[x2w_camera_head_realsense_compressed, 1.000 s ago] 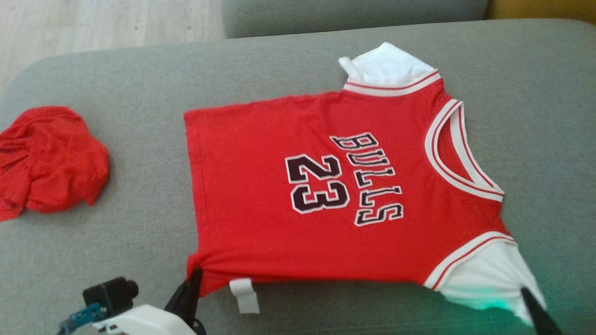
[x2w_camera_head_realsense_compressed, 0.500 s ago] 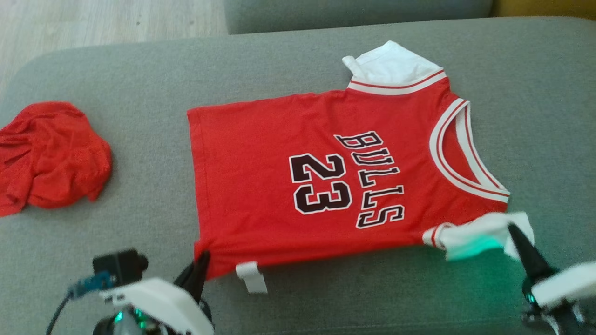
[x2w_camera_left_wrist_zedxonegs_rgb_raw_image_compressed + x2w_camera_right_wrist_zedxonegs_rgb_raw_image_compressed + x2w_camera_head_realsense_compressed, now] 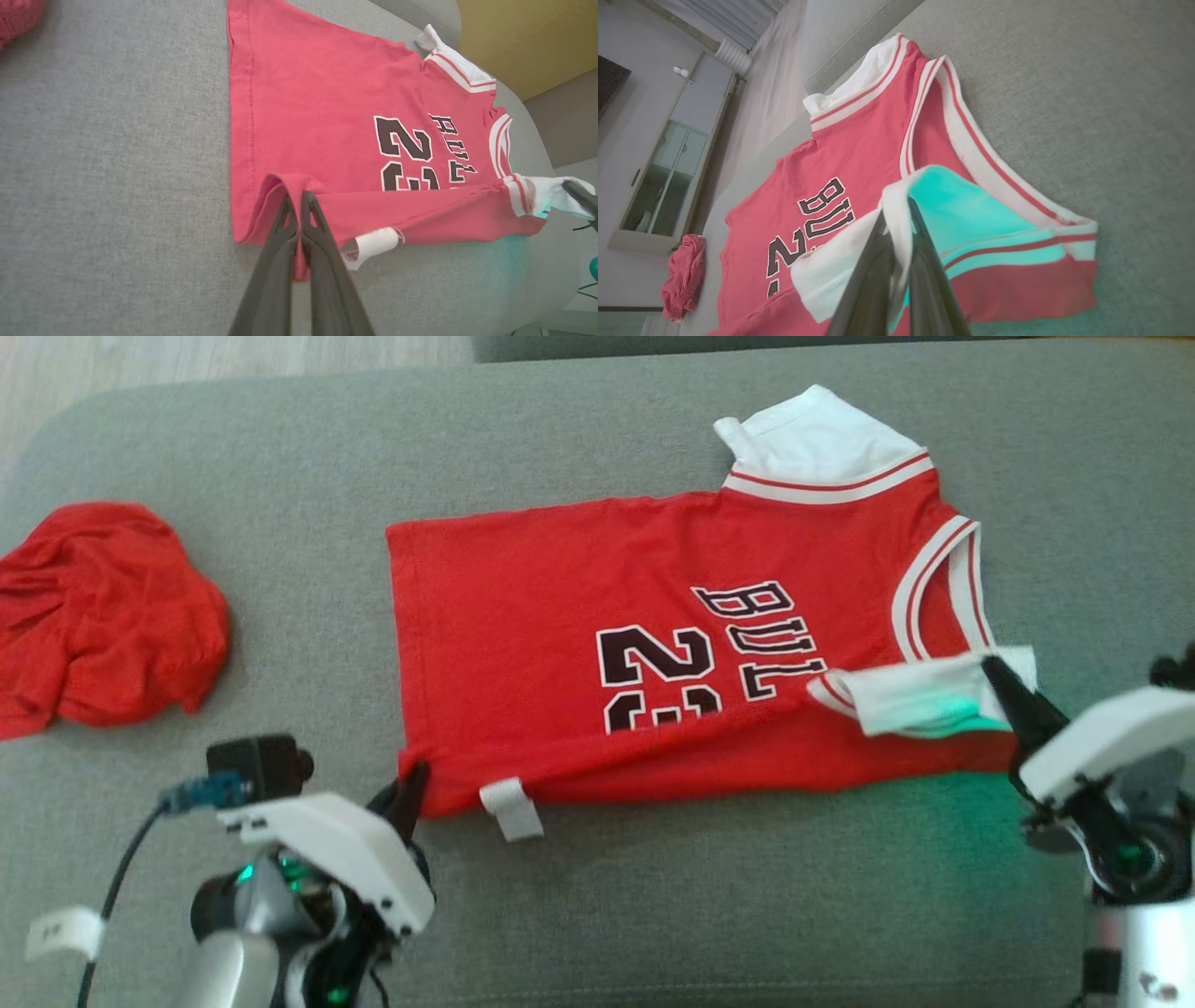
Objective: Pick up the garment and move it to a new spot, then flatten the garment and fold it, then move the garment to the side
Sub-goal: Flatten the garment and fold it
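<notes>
The garment (image 3: 579, 588) is a red jersey with white sleeves and black "BULLS 23" lettering, spread on the grey sofa cushion (image 3: 597, 915). Its near edge is lifted and folded over the lower half of the print. My left gripper (image 3: 414, 786) is shut on the hem corner at the garment's (image 3: 327, 107) near left, seen pinched between the fingers (image 3: 299, 210). My right gripper (image 3: 994, 672) is shut on the near white sleeve (image 3: 920, 695), held above the collar area; in the right wrist view that gripper (image 3: 896, 210) has the sleeve's (image 3: 840, 270) cloth draped over the garment (image 3: 859, 163).
A crumpled red cloth (image 3: 103, 616) lies at the cushion's left side. A white label tab (image 3: 511, 807) hangs from the garment's near edge. Wooden floor (image 3: 233, 355) shows beyond the cushion at the top left.
Both grippers have carried the garment's near edge away from me, folding it over the print and covering the lower part of "23" and "BULLS". The head camera has tilted slightly.
</notes>
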`<state>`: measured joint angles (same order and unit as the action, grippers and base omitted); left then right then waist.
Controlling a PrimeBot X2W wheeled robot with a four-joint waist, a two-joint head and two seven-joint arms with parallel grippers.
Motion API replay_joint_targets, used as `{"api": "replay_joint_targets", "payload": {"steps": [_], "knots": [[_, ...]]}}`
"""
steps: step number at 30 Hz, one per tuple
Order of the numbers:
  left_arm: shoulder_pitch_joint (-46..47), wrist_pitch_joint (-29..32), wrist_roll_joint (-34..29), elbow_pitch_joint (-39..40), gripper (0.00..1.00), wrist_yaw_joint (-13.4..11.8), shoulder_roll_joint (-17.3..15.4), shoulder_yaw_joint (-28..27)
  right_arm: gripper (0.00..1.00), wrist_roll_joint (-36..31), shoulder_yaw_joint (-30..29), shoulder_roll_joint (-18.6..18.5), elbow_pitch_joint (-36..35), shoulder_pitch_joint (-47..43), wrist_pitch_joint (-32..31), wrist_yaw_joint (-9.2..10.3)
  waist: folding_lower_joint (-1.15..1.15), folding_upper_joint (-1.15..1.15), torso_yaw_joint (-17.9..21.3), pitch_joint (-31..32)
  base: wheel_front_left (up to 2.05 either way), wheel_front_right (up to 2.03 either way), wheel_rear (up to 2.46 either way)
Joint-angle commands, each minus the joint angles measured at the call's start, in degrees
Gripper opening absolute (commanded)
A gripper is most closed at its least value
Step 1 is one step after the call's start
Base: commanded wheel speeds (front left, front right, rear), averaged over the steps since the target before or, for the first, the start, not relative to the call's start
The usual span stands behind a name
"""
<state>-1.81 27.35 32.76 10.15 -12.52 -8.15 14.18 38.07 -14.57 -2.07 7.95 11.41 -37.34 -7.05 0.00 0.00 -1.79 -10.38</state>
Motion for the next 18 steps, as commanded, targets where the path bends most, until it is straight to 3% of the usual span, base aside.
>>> {"api": "replay_joint_targets", "payload": {"steps": [1,5,6,7,8,9,18], "knots": [[4.0,0.4,0.0,0.9,0.00,0.4,-0.5,-1.9,0.00,-1.6,1.6,-0.8,-1.5,3.3,-0.7,-0.44,0.00,0.00,-0.3,-0.4,0.00,0.00,0.00],[7.4,1.1,0.0,-2.2,0.00,0.7,-0.4,-1.4,0.00,-5.1,2.7,-0.8,0.1,6.0,-2.6,-0.44,0.00,0.00,-0.6,-1.0,0.00,0.00,0.00],[8.2,1.4,0.1,-3.0,0.13,0.7,-0.3,-1.4,0.22,-6.1,3.2,-0.8,0.0,6.5,-2.7,-0.44,0.00,0.00,-0.7,-1.2,0.00,0.00,0.00],[9.1,1.6,0.2,-3.7,0.40,0.9,-0.2,-1.2,0.99,-7.0,3.5,-0.8,-0.1,7.0,-2.7,-0.44,0.00,0.00,-0.7,-1.5,0.00,0.00,0.00],[10.0,1.7,0.2,-4.4,0.93,1.0,-0.1,-1.1,1.00,-7.7,3.3,-0.8,0.1,7.4,-2.6,-0.44,0.00,0.00,-0.8,-1.7,0.00,0.00,0.00],[12.0,1.7,0.1,-6.1,1.00,1.0,0.1,-1.2,1.00,-8.4,2.7,-0.8,0.3,8.5,-1.6,-0.44,0.00,0.00,-0.9,-2.1,0.00,0.00,0.00],[16.0,-3.3,-1.0,-10.9,1.00,-0.8,0.0,-4.4,1.00,-13.1,2.1,-0.8,-3.2,10.2,2.0,-0.44,0.00,0.00,0.5,-2.7,0.00,0.00,0.00]]}}
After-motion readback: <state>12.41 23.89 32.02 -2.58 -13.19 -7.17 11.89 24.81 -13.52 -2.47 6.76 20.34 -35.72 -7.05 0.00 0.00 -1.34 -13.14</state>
